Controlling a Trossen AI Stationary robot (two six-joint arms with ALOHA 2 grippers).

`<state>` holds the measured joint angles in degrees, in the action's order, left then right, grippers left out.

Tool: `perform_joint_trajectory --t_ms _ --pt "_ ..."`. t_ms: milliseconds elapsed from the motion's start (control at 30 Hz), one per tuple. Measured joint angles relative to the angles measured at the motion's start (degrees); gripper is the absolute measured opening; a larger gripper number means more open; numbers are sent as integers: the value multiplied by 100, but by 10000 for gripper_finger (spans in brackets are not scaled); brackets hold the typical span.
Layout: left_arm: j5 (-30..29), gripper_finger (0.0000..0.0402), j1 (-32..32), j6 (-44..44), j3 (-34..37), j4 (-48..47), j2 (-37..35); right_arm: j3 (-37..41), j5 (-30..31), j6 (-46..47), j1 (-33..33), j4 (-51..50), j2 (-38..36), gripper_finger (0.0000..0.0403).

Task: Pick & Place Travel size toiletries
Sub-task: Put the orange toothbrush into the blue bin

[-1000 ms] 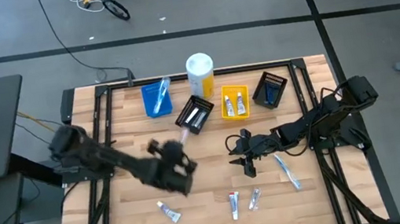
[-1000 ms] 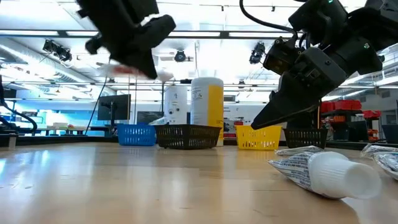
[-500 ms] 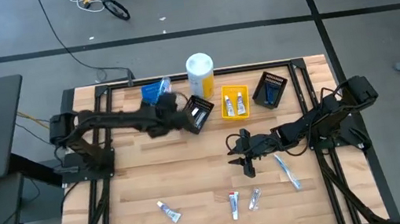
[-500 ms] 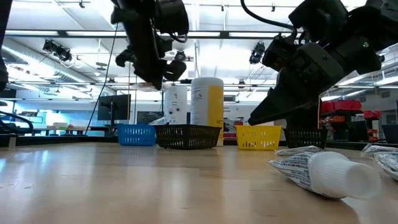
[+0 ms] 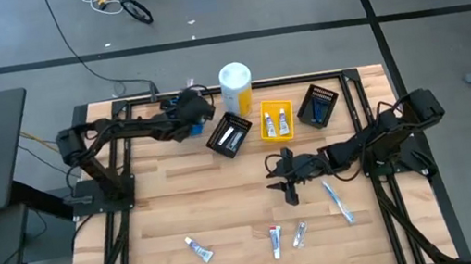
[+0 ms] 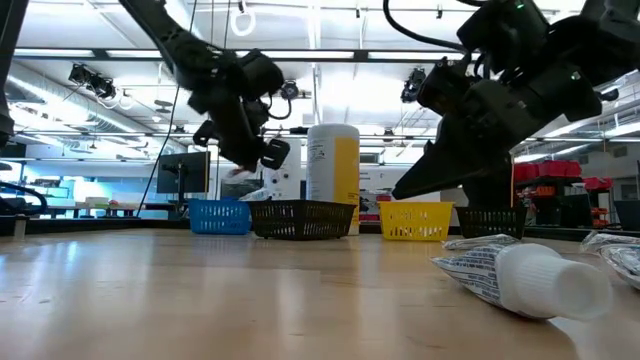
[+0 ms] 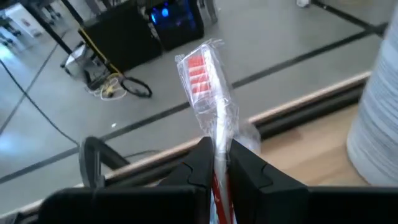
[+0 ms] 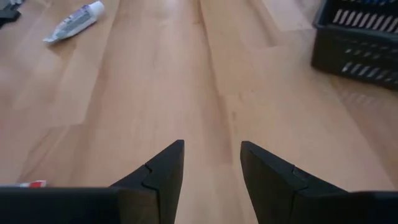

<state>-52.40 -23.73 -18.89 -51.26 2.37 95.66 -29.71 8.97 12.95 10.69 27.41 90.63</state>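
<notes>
My left gripper hangs over the blue bin at the table's far left, shut on a red toothbrush in a clear wrapper. My right gripper stands open above the table's middle with nothing between its fingers. On the wood near the front edge lie three small tubes. A pale-blue toothbrush lies to the right of my right gripper. My left gripper pinches the wrapped toothbrush's handle between its two fingers, just below the red-bristled head. The head sticks out past the fingertips. The toothbrush is lifted clear, pointing along the fingers toward the table's far edge.
Along the far edge stand a black bin, a yellow bin with two tubes in it, another black bin and a tall white-and-yellow cylinder. A large tube lies close in the low view.
My left gripper has swung from the table's middle toward the far edge, turning as it went. It has carried the wrapped toothbrush past the black bin to above the blue bin, shut on it throughout.
</notes>
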Motion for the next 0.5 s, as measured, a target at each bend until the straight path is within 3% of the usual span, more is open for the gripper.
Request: perform_joint_trajectory --t_ms 133,267,500 --pt "287 49 -275 281 317 487 2 0 -4 -57 -148 5 0 168" --pt "1118 46 -535 281 504 441 -3 0 -1 -57 -310 4 0 168" --pt "1161 51 -667 567 763 441 -3 0 -4 293 -404 -10 0 168"
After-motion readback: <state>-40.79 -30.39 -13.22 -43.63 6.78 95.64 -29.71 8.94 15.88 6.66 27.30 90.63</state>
